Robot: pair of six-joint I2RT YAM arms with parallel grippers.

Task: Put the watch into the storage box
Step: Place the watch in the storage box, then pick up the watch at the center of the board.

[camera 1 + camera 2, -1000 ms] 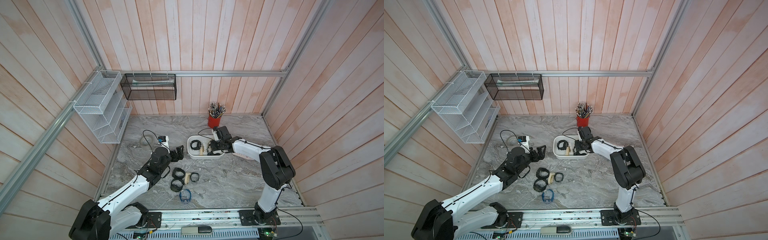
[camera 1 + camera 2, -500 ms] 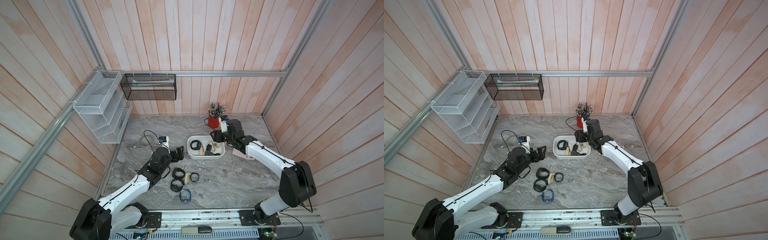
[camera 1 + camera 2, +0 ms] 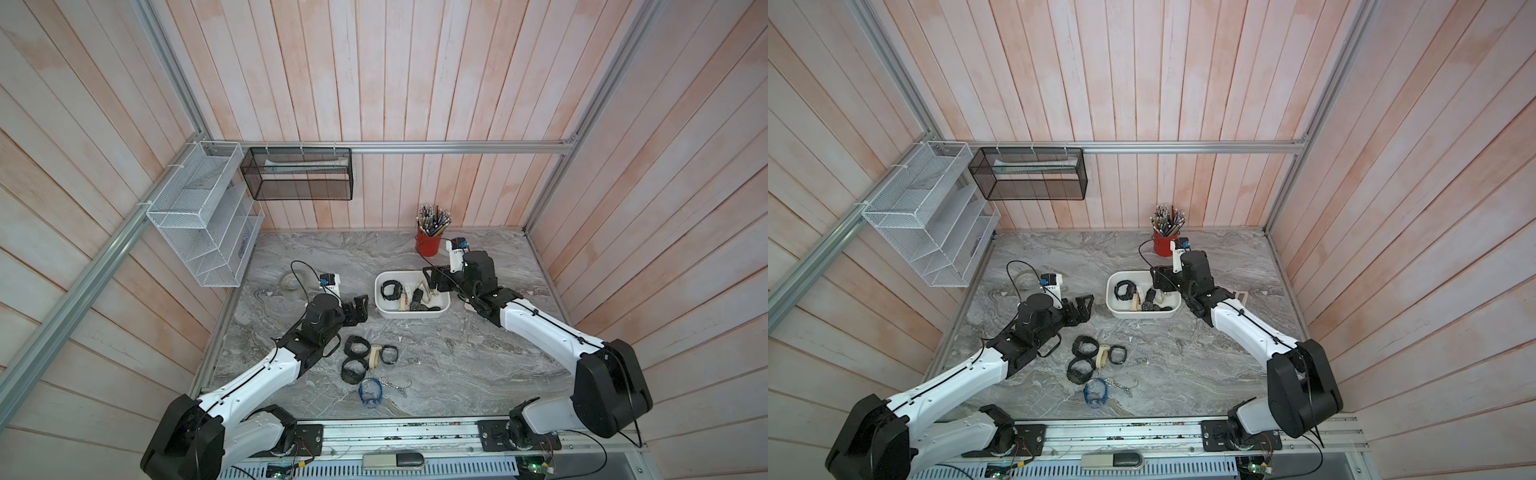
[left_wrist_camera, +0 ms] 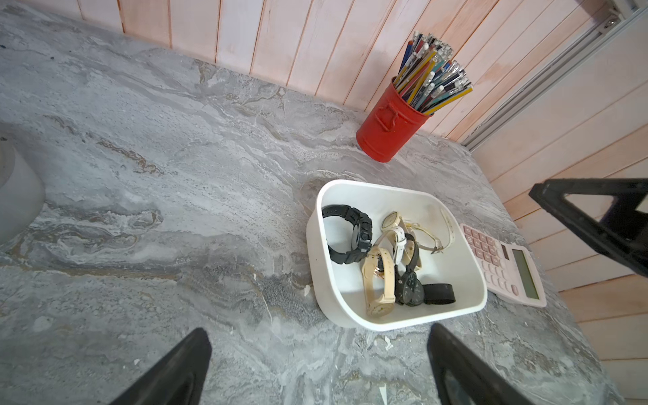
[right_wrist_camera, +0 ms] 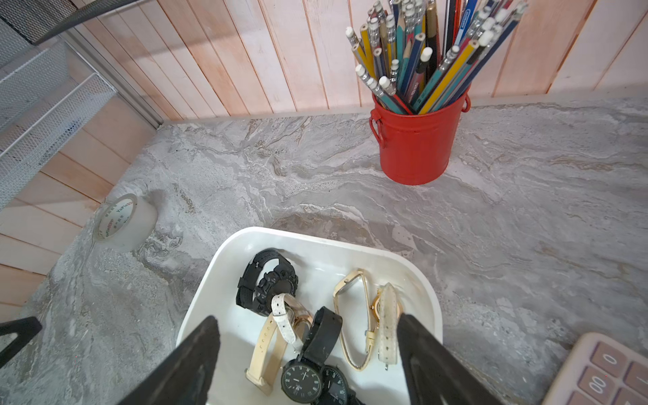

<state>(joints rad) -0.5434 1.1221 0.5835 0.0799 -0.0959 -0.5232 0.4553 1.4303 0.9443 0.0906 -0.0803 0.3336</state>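
The storage box (image 3: 442,308) is a shallow white tub in mid-table, seen in both top views (image 3: 1112,307). Several watches lie in it: a chunky black watch (image 5: 266,287), cream-strapped ones (image 4: 377,280) and a black round-dial watch (image 5: 301,382). My right gripper (image 5: 306,317) hangs open over the box's right end (image 3: 434,282), nothing between its fingers, the round-dial watch just below. My left gripper (image 4: 318,329) stands open and empty over bare table left of the box (image 3: 357,309). More watches (image 3: 357,347) lie loose on the table in front of it.
A red pot of pencils (image 3: 428,245) stands behind the box. A pink calculator (image 4: 505,266) lies right of it. A tape roll (image 5: 122,222) sits at the left. A white wire rack (image 3: 199,220) and a black mesh basket (image 3: 297,174) hang on the walls.
My right gripper has opened and drawn back from the box's middle to its right end. The left arm has hardly moved.
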